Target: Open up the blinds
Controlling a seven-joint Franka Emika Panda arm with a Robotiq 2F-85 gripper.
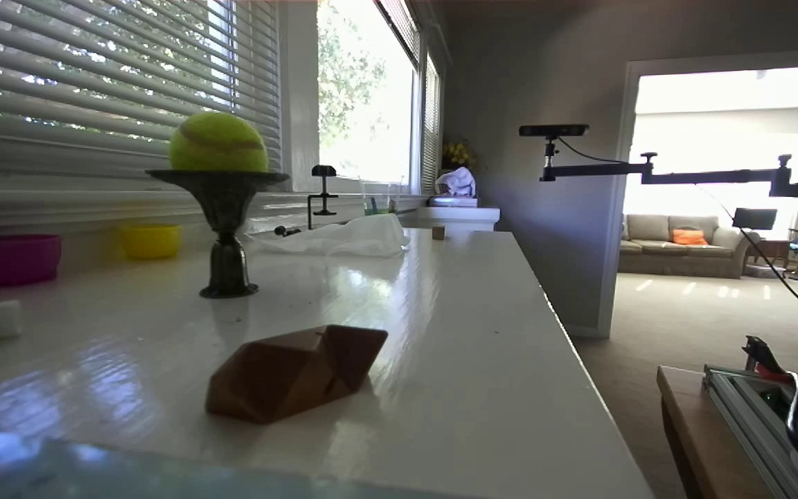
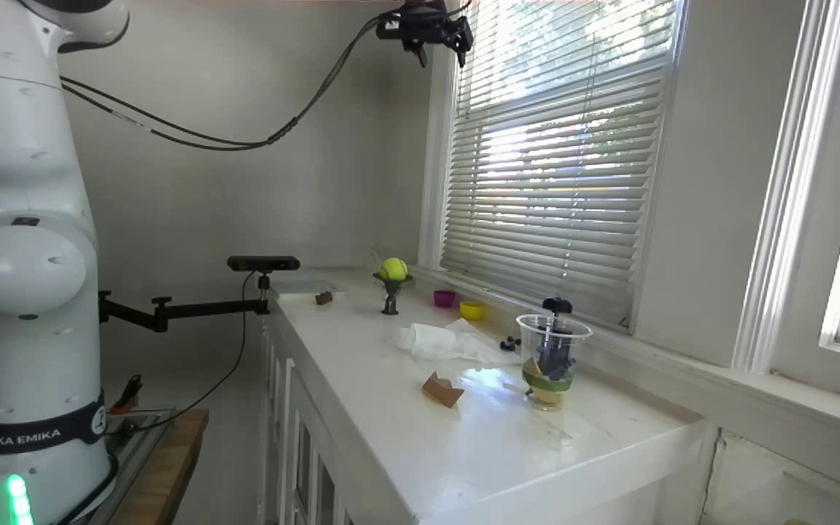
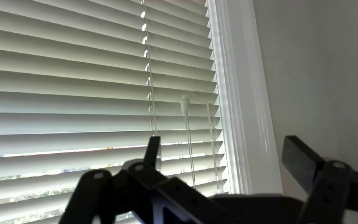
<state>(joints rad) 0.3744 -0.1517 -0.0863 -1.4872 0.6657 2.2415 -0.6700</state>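
Note:
White horizontal-slat blinds cover the window; they also show in an exterior view and fill the left of the wrist view. Their slats are tilted, with thin bright gaps low in the wrist view. A cord with a white tassel and a clear thin wand hang near the blinds' edge. My gripper is open with nothing held. The cord and wand appear between its fingers in the picture, apart from them. In an exterior view the gripper is high, beside the blinds' upper edge.
The white counter below holds a tennis ball on a dark stand, a magenta cup, a yellow cup, a clear plastic cup and brown pieces. The window frame and wall adjoin the blinds.

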